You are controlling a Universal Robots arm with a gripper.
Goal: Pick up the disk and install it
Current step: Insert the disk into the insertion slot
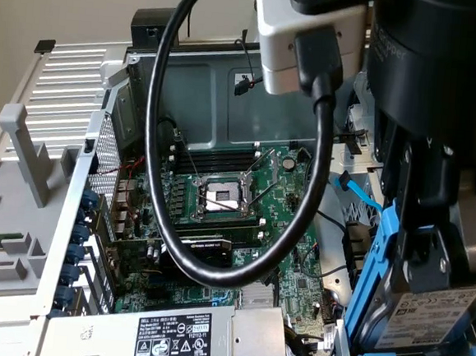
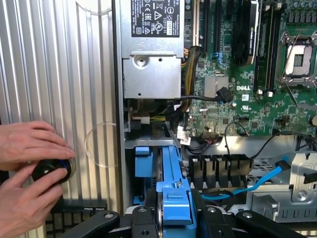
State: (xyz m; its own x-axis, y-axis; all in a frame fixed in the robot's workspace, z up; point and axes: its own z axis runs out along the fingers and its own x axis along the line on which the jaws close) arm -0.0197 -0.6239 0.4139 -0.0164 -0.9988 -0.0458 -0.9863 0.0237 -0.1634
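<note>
Blue-framed disk (image 1: 429, 313) in gripper (image 2: 177, 214) at open case (image 1: 196, 84), beige wall (image 1: 70, 0) behind

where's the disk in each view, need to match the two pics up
Exterior view: the disk is at the lower right, upright in its blue carrier, gripped by the claw.
Wrist view: the disk is seen edge-on, its blue carrier between the claw's black fingers.
Shared landmark: the grey power supply with its black warning label.
</note>
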